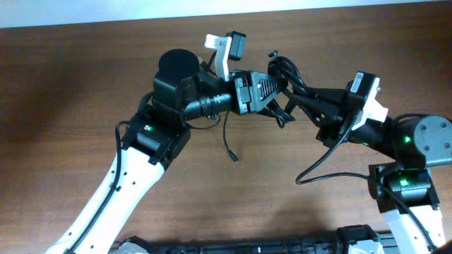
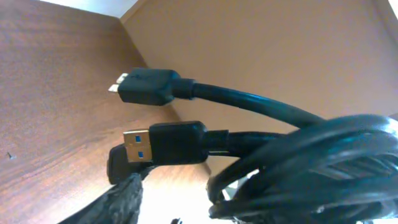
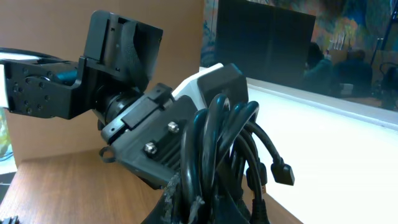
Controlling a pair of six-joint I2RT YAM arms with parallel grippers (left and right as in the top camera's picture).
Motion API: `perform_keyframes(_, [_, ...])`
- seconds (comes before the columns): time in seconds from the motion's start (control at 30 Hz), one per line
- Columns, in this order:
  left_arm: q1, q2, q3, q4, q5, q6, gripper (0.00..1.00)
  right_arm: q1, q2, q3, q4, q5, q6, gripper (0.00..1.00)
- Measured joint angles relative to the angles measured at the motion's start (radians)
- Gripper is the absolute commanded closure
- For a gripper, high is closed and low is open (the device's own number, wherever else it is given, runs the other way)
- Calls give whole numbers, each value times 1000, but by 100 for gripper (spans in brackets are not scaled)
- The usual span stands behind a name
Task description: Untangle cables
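Observation:
The cables point(image 1: 286, 74) form a black coiled bundle held off the table between both arms. My right gripper point(image 1: 305, 95) comes in from the right and is shut on the cables point(image 3: 224, 143), which rise up between its fingers point(image 3: 177, 199). My left gripper point(image 1: 277, 90) reaches in from the left, open, with its jaws on either side of the bundle. In the left wrist view one finger point(image 2: 121, 199) shows with a bright gap between it and the cables point(image 2: 298, 162). The other finger is hidden behind them. Two plugs point(image 2: 165, 143) stick out to the left.
A thin black cord point(image 1: 229, 137) dangles from under the left wrist toward the wooden table point(image 1: 70, 85). A thicker wire point(image 1: 318, 173) loops off the right arm. The table's far edge point(image 1: 106, 21) runs along the top. A small plug point(image 3: 283, 174) hangs off the bundle.

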State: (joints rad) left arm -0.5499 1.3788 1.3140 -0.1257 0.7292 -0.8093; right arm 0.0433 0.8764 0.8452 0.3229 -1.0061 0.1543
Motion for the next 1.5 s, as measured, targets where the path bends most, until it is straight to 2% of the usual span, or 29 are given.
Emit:
perform_keyframes(0.2, [-45, 5, 0, 42, -9, -48, 51, 0, 0, 0, -1, 0, 0, 96])
perform_keyframes(0.27, [-60, 5, 0, 42, -15, -50, 58, 0, 0, 0, -2, -1, -1, 96])
perform_keyframes(0.3, [-60, 5, 0, 42, -15, -51, 67, 0, 0, 0, -2, -4, 0, 96])
perform_keyframes(0.33, [-60, 5, 0, 42, -16, -56, 86, 0, 0, 0, -3, -8, -1, 96])
perform_keyframes(0.37, [-60, 5, 0, 42, -22, -60, 98, 0, 0, 0, -3, -11, 0, 96])
perform_keyframes(0.6, [-60, 5, 1, 40, -54, -71, 100, -1, 3, 0, -37, -15, -3, 96])
perform_keyframes(0.63, [-60, 6, 1, 37, -60, -71, 100, -1, 3, 2, -58, -14, -5, 88])
perform_keyframes(0.7, [-62, 9, 1, 30, -74, -70, 100, -1, 3, 3, -88, -12, -4, 48])
perform_keyframes(0.73, [-63, 11, 1, 29, -79, -70, 100, -1, 3, 3, -107, -15, -6, 32])
perform_keyframes(0.77, [-63, 13, 1, 16, -102, -71, 100, -1, 3, 3, -122, -15, -3, 21])
perform_keyframes(0.9, [-63, 14, 1, -106, -212, -70, 100, -2, 1, 9, -286, 108, -2, 11])
perform_keyframes(0.97, [-63, 14, 1, -169, -297, -71, 100, -2, 2, 9, -316, 163, 0, 12])
perform_keyframes(1.0, [-63, 14, 1, -220, -370, -71, 100, -2, 2, 10, -337, 201, -1, 18])
perform_keyframes(1.07, [-63, 14, 1, -295, -515, -70, 100, -2, 2, 9, -373, 269, -1, 20])
perform_keyframes(1.2, [-63, 14, 1, -335, -651, -70, 100, -2, 2, 10, -407, 318, -5, 21])
perform_keyframes(1.27, [-63, 14, 1, -335, -674, -70, 100, -2, 8, 10, -421, 296, -24, 23])
perform_keyframes(1.3, [-64, 14, 1, -335, -682, -70, 100, -2, 18, 10, -422, 257, -56, 27])
perform_keyframes(1.33, [-68, 14, 1, -331, -685, -70, 100, -2, 26, 10, -421, 224, -82, 42])
perform_keyframes(1.37, [-79, 14, 1, -322, -686, -70, 100, -2, 37, 10, -421, 190, -114, 49])
perform_keyframes(1.5, [-151, 14, 1, -296, -685, -70, 100, -2, 105, 10, -423, 84, -196, 54])
